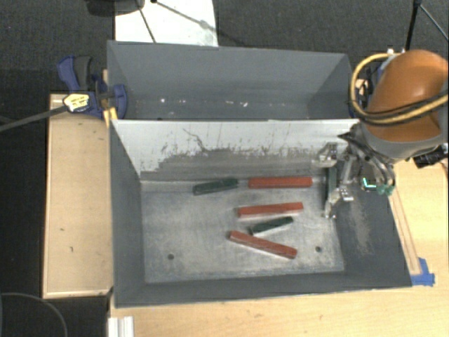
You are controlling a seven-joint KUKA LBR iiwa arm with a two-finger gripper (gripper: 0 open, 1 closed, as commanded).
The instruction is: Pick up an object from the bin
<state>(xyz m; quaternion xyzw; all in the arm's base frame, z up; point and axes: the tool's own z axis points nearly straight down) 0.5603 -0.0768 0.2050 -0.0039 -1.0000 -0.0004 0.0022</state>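
Arm: reaching in from the right of the frame, its orange-covered wrist sitting over the bin's upper right corner.
Gripper: hanging low at the right end of the bin floor, close to the right wall.
Claw state: cannot tell whether it is open, closed or gripping; a dark upright shape is showing at its tip, and I am unable to make out what it is.
Bin: grey metal, floor scuffed, five sticks lying loose on it.
Nearest thing: red-brown bar, lying flat along the foot of the back wall, its right end pointing at the gripper and just beside it; contact not readable.
Second red bar: lying below the first, mid-floor, near the gripper's left.
Dark green stick: lying just under that bar.
Third red bar: lying slanted, lowest in the frame, touching or nearly touching the green stick.
Other green stick: lying left of centre by the back wall, well apart from the gripper.
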